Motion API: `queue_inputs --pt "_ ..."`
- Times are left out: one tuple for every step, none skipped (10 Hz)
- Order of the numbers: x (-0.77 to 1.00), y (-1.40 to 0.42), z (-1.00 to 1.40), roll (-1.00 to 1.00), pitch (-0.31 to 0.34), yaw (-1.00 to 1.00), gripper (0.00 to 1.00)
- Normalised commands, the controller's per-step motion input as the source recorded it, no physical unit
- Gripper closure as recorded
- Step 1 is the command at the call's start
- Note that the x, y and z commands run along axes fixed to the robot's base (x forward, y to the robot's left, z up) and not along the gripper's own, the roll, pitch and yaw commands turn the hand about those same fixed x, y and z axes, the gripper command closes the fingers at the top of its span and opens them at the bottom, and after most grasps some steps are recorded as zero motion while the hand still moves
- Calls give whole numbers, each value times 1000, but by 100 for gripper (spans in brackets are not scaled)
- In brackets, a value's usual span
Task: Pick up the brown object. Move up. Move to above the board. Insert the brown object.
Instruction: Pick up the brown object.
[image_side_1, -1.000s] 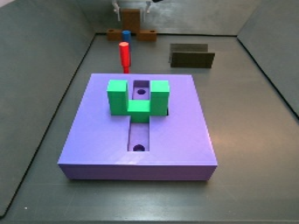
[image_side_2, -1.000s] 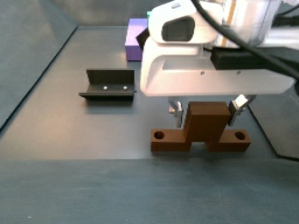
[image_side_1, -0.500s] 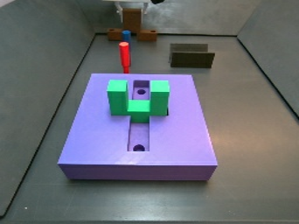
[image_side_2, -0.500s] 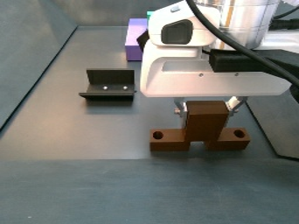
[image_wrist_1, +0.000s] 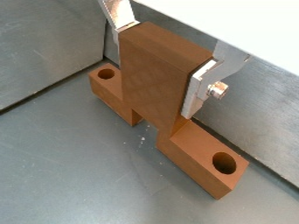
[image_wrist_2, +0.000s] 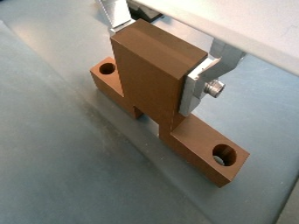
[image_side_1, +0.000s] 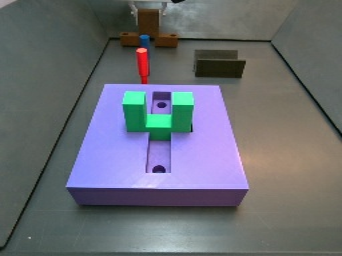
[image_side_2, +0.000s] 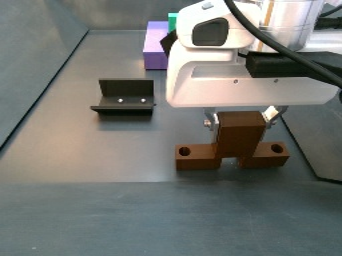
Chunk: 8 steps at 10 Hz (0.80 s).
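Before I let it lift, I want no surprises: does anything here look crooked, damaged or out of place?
Nothing stands out. The gripper straddles the upright stem of the brown object, which sits square on the floor at the far end from the board. The green block sits squarely on the board, and the red cylinder stands upright.

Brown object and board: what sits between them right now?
In a side view, the red cylinder and a blue one stand on the floor between the brown object, straddled by the end effector at the far end, and the board; otherwise bare floor.
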Motion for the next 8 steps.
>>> queue_inputs --pt "0 0 0 0 0 0 100" --pt "0 0 0 0 0 0 100" --pt "0 0 0 0 0 0 100" --pt "0 0 0 0 0 0 100" --pt "0 0 0 0 0 0 100" --pt "0 0 0 0 0 0 100" --pt "0 0 0 0 0 0 100" --pt "0 0 0 0 0 0 100"
